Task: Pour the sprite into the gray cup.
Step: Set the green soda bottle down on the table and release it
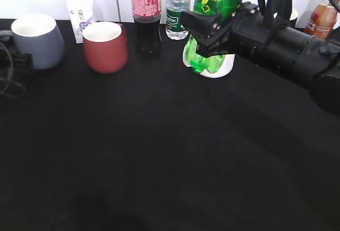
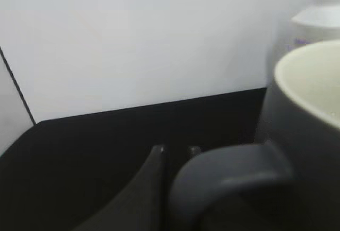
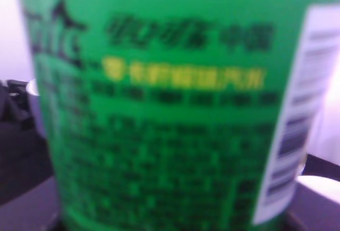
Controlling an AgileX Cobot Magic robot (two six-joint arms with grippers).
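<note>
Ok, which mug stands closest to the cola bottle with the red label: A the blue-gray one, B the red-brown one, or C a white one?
B: the red-brown mug stands just left of the cola bottle, while the gray cup sits farther left.

Lab bench — black tabletop [image 1: 159, 162], white wall [image 2: 133, 40].

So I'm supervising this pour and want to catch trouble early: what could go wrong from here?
1. The green soda bottle is just right of centre and the gray mug far left; carrying it across may clip the red mug or the cola bottle.
2. The bottle's top is out of frame, so whether it is capped cannot be told.
3. The left gripper sits at the mug's handle; it may nudge the mug.
</note>
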